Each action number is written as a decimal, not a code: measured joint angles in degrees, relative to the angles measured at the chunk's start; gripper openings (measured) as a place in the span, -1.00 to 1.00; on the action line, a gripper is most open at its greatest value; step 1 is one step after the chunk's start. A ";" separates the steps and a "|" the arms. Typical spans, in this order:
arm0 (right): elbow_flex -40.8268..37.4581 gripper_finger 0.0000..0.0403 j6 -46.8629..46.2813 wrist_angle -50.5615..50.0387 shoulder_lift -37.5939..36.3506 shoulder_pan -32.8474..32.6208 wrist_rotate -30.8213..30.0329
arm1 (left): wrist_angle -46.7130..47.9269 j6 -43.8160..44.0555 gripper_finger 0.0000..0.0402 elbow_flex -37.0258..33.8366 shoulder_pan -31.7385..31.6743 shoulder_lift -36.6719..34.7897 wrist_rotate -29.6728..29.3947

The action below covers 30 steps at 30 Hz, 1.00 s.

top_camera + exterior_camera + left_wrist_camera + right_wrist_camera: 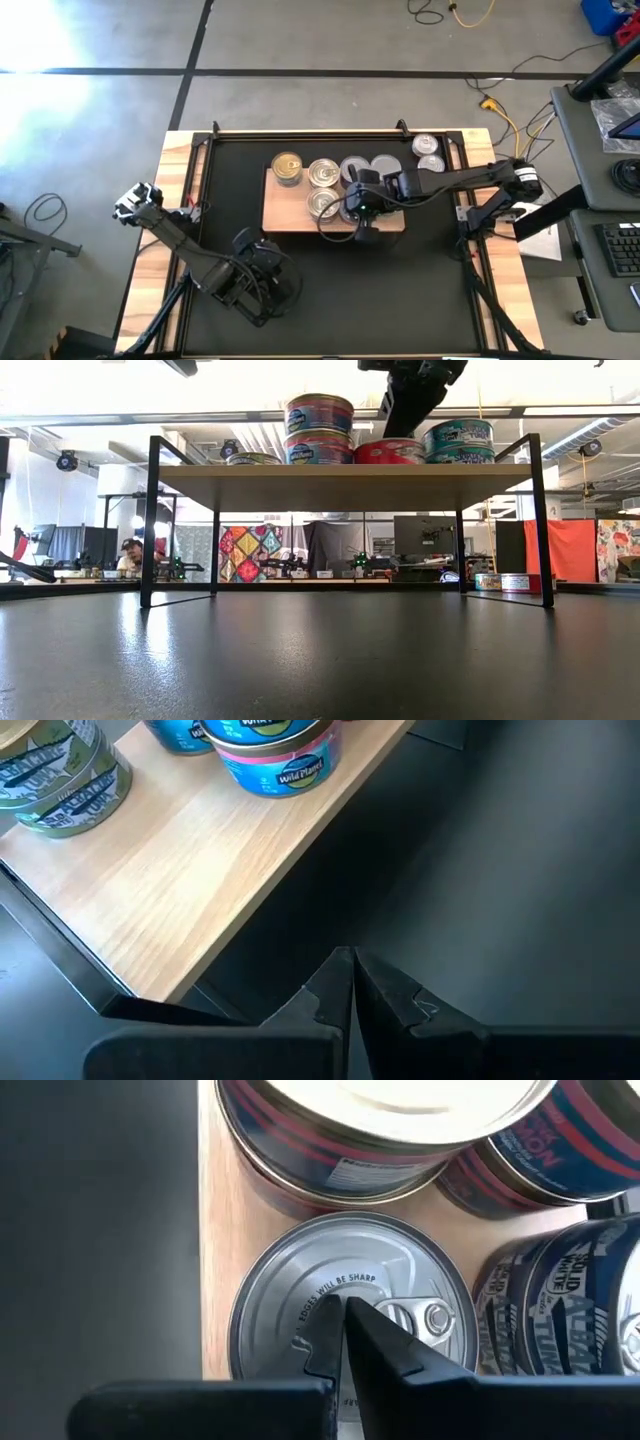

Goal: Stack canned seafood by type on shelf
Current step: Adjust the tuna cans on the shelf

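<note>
The shelf (285,215) is a pale wooden board on black legs, standing on the black mat. Canned seafood stands on it: a gold-lidded tin (287,167), silver-lidded tins (323,172), and stacks of two in the low view (319,428). My right gripper (345,1308) is shut and hovers right over the lid of a silver tin (300,1295) near the shelf's near edge. In the low view it stands above a red tin (390,452). My left gripper (352,960) is shut over the mat, off the shelf's near left corner (150,970). My right gripper's shut fingertips (330,1320) slant down from above onto the tin's lid (310,1280), beside its pull tab (425,1318). I cannot tell whether they touch the lid. The tin stands upright on the shelf.
Two more tins (428,153) stand on the mat beyond the shelf's far right corner. Red-and-blue tins (330,1150) and a dark tuna stack (560,1310) crowd around the silver tin. Bare mat (340,290) lies between the shelf and the table's near edge.
</note>
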<state>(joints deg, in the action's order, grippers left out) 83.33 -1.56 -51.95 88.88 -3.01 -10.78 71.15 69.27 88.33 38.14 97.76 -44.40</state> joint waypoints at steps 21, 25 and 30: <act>4.60 -0.94 -19.21 -15.78 -16.78 -0.11 -1.34 | -11.75 0.44 -1.00 -0.74 6.03 1.94 -6.67; 1.73 -0.94 -24.78 -19.34 -23.30 -0.46 -2.82 | -16.46 -2.38 -1.00 -0.76 5.85 4.24 -8.85; -5.61 -0.94 -28.65 -17.75 -28.56 -0.46 -5.65 | -16.32 -1.10 -1.00 -0.79 4.73 4.98 -10.68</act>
<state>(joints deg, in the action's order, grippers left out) 77.73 -30.21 -69.70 60.32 -3.46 -16.43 54.83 68.18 87.55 42.87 102.74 -55.08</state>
